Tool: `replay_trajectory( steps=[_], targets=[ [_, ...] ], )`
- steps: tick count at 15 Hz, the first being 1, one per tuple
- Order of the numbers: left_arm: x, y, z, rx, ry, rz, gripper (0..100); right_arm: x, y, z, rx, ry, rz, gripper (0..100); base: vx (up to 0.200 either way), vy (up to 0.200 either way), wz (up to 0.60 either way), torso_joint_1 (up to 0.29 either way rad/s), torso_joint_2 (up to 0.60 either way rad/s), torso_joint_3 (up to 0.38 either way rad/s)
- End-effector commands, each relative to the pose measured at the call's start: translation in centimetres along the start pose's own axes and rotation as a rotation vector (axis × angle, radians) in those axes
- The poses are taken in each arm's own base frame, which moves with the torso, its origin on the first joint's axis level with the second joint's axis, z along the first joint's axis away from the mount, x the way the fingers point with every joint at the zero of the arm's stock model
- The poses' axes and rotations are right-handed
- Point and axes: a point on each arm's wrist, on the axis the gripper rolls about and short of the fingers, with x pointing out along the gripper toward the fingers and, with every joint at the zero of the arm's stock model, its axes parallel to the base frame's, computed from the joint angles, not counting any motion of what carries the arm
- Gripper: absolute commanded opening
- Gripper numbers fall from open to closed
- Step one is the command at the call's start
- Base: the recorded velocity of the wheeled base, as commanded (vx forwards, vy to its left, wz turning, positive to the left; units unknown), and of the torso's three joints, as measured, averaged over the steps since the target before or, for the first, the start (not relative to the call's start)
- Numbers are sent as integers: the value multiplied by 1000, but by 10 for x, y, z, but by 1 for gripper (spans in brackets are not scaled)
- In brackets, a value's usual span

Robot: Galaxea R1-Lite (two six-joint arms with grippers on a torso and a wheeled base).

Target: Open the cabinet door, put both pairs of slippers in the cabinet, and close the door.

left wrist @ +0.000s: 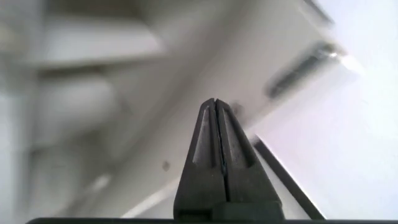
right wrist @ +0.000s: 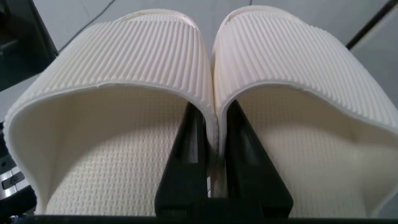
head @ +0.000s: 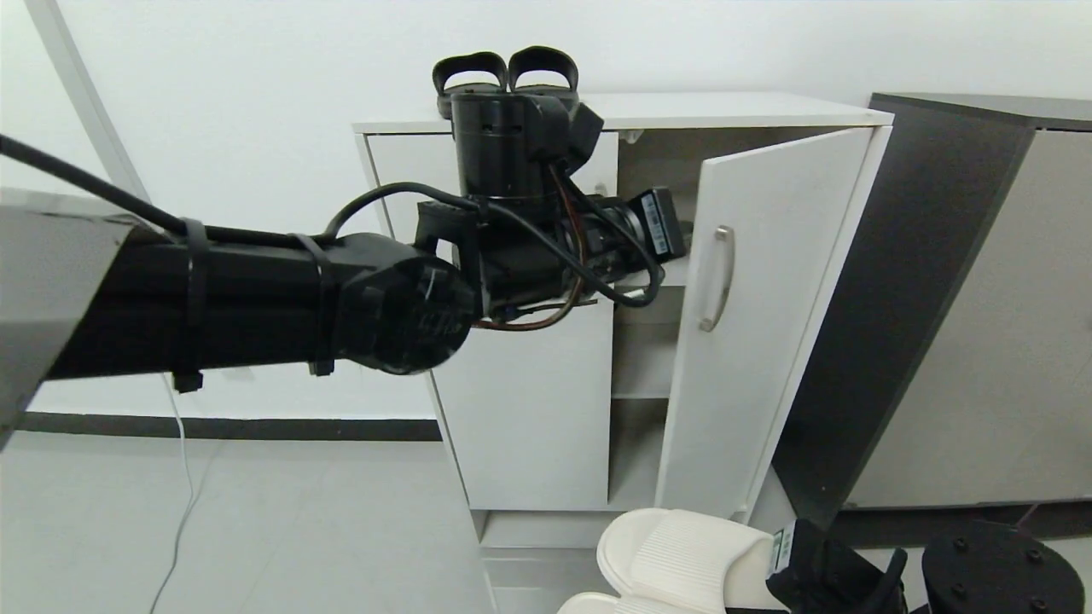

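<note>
The white cabinet point(head: 734, 109) stands against the wall with its right door point(head: 768, 358) swung open and the metal handle point(head: 721, 277) facing me. A pair of black slippers point(head: 505, 72) sits on its top, at the left. My left arm stretches across to the cabinet's opening at upper-shelf height. The left gripper point(left wrist: 215, 106) is shut with nothing in it, close to the door's inner side. Low in front of the cabinet, the pair of white ribbed slippers point(head: 674, 554) point(right wrist: 124, 81) is held side by side. My right gripper point(right wrist: 214, 118) is shut on their two touching inner walls.
Shelves point(head: 640, 396) show inside the open half of the cabinet. A tall dark grey cabinet point(head: 938, 298) stands directly to the right of the open door. A thin white cable point(head: 183, 477) hangs down to the grey floor at the left.
</note>
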Motion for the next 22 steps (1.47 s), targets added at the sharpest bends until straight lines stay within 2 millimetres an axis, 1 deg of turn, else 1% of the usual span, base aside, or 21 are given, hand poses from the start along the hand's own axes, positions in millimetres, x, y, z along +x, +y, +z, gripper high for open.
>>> replay_trajectory(
  steps=[1, 4, 5, 6, 8, 10, 11, 12, 13, 14, 16, 17, 18, 19, 20, 22],
  targets=[
    [-8, -29, -15, 15, 17, -79, 0, -1, 1, -1, -3, 2, 6, 0, 0, 0, 0, 0, 0, 0],
    [-7, -29, -16, 22, 18, -81, 0, -1, 3, -1, -6, 4, 9, 0, 0, 0, 0, 0, 0, 0],
    [-8, -28, -14, 23, 10, -73, 0, -1, 3, -1, -6, 3, 9, 0, 0, 0, 0, 0, 0, 0],
    [-14, -23, -6, 25, -12, -55, 0, -1, 2, -1, -5, 3, 6, 0, 0, 0, 0, 0, 0, 0],
    [-41, -17, 12, 31, -53, -18, 0, -1, -1, -1, 2, -7, -10, 0, 0, 0, 0, 0, 0, 0],
    [-85, -16, 23, 64, -86, 20, 0, -1, -3, 1, 4, -19, -19, 0, 0, 0, 0, 0, 0, 0],
    [-114, -18, 26, 79, -105, 40, 0, -1, -5, 1, 7, -25, -27, 0, 0, 0, 0, 0, 0, 0],
    [-132, -21, 26, 82, -115, 47, 0, -1, -5, 1, 8, -24, -30, 0, 0, 0, 0, 0, 0, 0],
    [-190, -30, 21, 90, -147, 71, 0, -1, -8, 1, 13, -26, -40, 0, 0, 0, 0, 0, 0, 0],
    [-224, -35, 13, 92, -158, 89, 0, -1, -8, 2, 12, -27, -40, 0, 0, 0, 0, 0, 0, 0],
    [-297, -43, -12, 104, -164, 173, 0, -1, -9, 2, 16, -29, -44, 0, 0, 0, 0, 0, 0, 0],
    [-328, -47, -25, 114, -169, 222, 0, -1, -10, 2, 17, -27, -46, 0, 0, 0, 0, 0, 0, 0],
    [-356, -51, -43, 128, -175, 274, 0, -1, -10, 2, 17, -30, -46, 0, 0, 0, 0, 0, 0, 0],
    [-377, -54, -63, 153, -177, 316, 0, 0, -10, 2, 15, -27, -47, 0, 0, 0, 0, 0, 0, 0],
    [-392, -54, -81, 197, -183, 367, 0, 0, -10, 2, 16, -26, -47, 0, 0, 0, 0, 0, 0, 0],
    [-414, -53, -117, 267, -202, 499, 0, -1, -12, 2, 19, -27, -56, 0, 0, 0, 0, 0, 0, 0]
  ],
)
